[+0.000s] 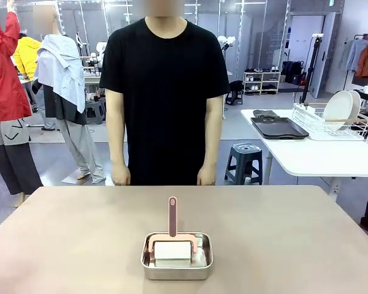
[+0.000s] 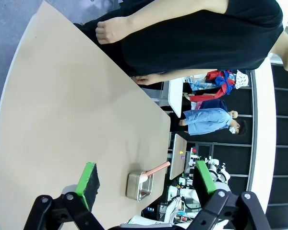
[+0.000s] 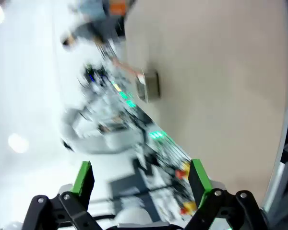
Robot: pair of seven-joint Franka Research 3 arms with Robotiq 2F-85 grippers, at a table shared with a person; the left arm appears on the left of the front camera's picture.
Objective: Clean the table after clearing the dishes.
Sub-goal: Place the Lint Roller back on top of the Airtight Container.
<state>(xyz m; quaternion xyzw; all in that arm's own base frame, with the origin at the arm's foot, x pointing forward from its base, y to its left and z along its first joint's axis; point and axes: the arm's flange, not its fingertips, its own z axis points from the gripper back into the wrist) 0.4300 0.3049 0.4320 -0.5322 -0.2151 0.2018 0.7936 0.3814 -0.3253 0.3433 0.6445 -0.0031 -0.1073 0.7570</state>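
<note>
Desk (image 1: 80,239), beige-brown and matte, spreads across the front view, and nearly all of its top is bare. The two round white plates (image 1: 341,108) stand upright in a white wire rack (image 1: 322,125) on a white table (image 1: 313,153) at the far right, next to a dark tray (image 1: 279,127); no fork or knife can be made out there.

In the left wrist view the left pincer (image 2: 146,184) hangs above the desk (image 2: 62,120) with its green-padded fingers (image 2: 86,179) spread wide apart, gripping nothing and touching nothing. A small steel pan (image 2: 138,186) lies between the fingers in the picture, farther along the desk.

In the right wrist view, which is blurred, the right pincer (image 3: 141,179) also has its jaws wide apart and empty. It sits off the edge of the desk (image 3: 221,72), and the pan (image 3: 149,86) lies well beyond it near the desk's edge.

The pan (image 1: 176,256) sits near the middle of the robot's side of the desk and holds a roller with a pale drum (image 1: 173,250); the roller's pink handle (image 1: 172,215) points toward the person (image 1: 165,92). That person, in a black shirt, stands at the far edge with both hands (image 1: 120,176) hanging just above it. Nothing else lies between either pincer and the pan.
</note>
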